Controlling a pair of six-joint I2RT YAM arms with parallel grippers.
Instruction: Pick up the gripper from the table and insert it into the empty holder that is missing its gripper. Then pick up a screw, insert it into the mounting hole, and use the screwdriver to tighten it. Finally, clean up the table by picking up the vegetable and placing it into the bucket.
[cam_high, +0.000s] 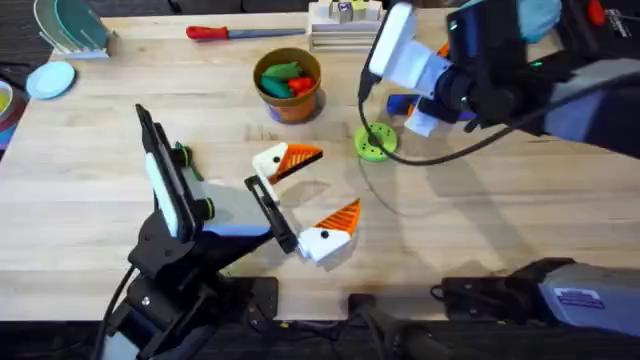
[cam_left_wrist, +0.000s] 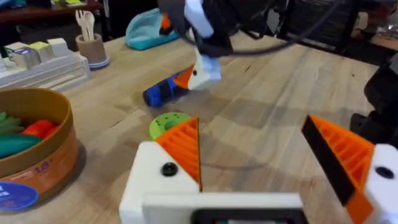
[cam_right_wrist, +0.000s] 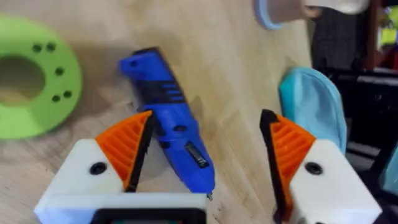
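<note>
My left gripper (cam_high: 318, 192) lies open low over the table's middle. Both of its white holders (cam_left_wrist: 158, 177) carry an orange ribbed gripper tip (cam_left_wrist: 183, 146), and a dark screw head (cam_left_wrist: 169, 168) sits in the nearer holder. The blue screwdriver (cam_right_wrist: 171, 134) lies flat on the wood. My right gripper (cam_right_wrist: 205, 152) is open and straddles it, its left pad close to the blue body. The orange-brown bucket (cam_high: 291, 103) stands at the back and holds a dark-green vegetable (cam_high: 283, 71) beside a red piece.
A lime-green ring disc (cam_high: 375, 143) lies just in front of the screwdriver. A red-handled tool (cam_high: 215, 32) rests at the far edge next to a white rack (cam_high: 340, 25). A light-blue object (cam_right_wrist: 311, 106) sits beyond my right gripper. Bare wood stretches to the right front.
</note>
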